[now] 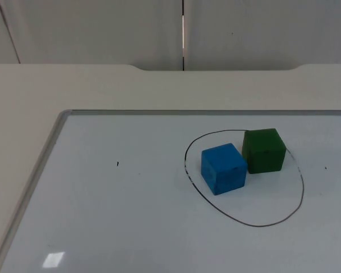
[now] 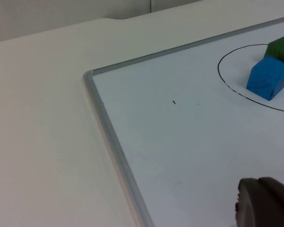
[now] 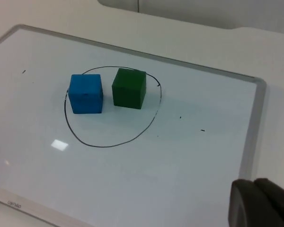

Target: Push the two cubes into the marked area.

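A blue cube and a green cube stand side by side, close but not touching, inside a black hand-drawn oval on a whiteboard. The green cube sits at the oval's far right side, close to the line. The left wrist view has the blue cube in front of the green cube, far from my left gripper. From the right wrist, the blue cube and green cube lie within the oval. My right gripper is shut, held back over the board's near side, holding nothing.
The whiteboard's grey metal frame runs along its left and far edges, with the bare white table beyond it and the grey partition wall behind. A few small black marks dot the board.
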Available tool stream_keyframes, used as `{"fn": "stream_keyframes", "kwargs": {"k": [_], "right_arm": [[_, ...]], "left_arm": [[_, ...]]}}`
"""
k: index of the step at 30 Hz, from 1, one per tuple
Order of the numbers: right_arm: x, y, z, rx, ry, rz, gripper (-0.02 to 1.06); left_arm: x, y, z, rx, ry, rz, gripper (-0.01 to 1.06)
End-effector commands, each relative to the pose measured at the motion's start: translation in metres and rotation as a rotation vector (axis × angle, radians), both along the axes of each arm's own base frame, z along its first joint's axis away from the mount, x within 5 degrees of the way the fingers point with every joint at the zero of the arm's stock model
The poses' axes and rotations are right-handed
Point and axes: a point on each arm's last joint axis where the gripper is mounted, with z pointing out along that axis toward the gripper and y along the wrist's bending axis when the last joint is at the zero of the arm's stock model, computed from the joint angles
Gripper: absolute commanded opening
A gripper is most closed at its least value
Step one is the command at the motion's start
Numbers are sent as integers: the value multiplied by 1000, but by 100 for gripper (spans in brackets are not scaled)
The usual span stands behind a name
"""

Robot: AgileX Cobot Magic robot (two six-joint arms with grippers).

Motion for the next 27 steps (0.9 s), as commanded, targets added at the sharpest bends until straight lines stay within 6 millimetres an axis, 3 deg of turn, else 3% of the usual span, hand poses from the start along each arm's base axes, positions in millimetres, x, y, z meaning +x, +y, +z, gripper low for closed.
{"fn": "stream_keyframes", "kwargs": {"k": [1, 27], "right_arm": [[0, 0, -2, 2, 4, -9, 0], [0, 0, -2, -8, 1, -2, 0]], "left_arm": [[0, 0, -2, 6, 3, 6, 0], [0, 0, -2, 6, 3, 6, 0]]}}
